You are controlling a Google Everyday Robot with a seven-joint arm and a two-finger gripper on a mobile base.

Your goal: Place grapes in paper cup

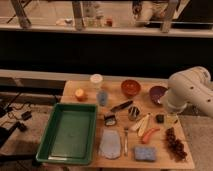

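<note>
Grapes (175, 144) on wooden table (113, 88), gripper (160, 118) nearby

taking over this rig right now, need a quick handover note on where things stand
Pincer: open, holding nothing, at the end of the arm over the right side of the table, just behind the grapes.
Grapes: lying on the table near its front right corner, right of the carrot.
Paper cup: upright at the back of the table, behind the blue-grey tumbler, well apart from the grapes.
Done: nothing yet; the grapes are not grasped.
Left: grasp the grapes, carry them across to the paper cup, release them inside.
</note>
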